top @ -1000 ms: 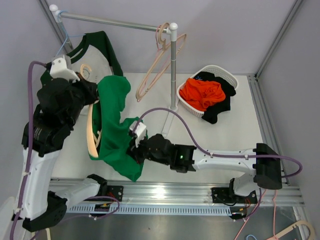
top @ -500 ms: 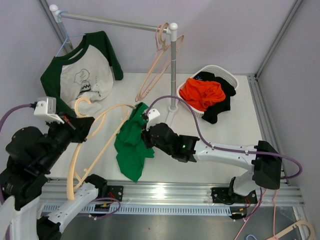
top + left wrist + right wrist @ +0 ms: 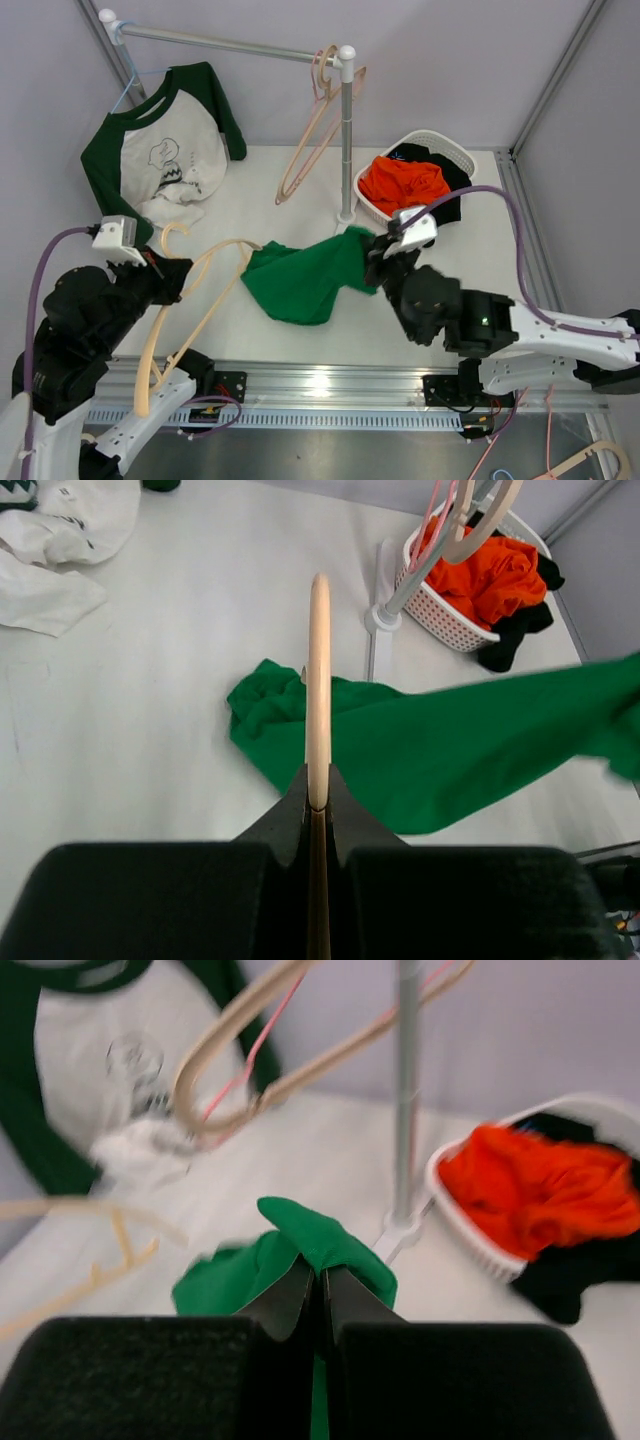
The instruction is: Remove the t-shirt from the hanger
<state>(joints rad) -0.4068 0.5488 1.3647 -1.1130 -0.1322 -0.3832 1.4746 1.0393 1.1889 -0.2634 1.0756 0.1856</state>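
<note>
The green t-shirt (image 3: 300, 280) hangs stretched above the table's middle, free of the hanger. My right gripper (image 3: 372, 250) is shut on its right end; the right wrist view shows the fabric (image 3: 330, 1240) pinched between the jaws. My left gripper (image 3: 165, 285) is shut on the bare beige hanger (image 3: 190, 300), held at the left front; in the left wrist view the hanger (image 3: 319, 680) runs straight out from the jaws, with the shirt (image 3: 440, 745) beyond it.
A rail (image 3: 230, 44) at the back holds a green-and-white raglan shirt (image 3: 165, 140) and empty hangers (image 3: 320, 120) by its post (image 3: 346, 140). A white basket (image 3: 455, 155) with orange and black clothes stands at the back right.
My right gripper has pulled the green shirt to the right, away from the hanger, stretching it out. My left gripper with the hanger has shifted slightly.
</note>
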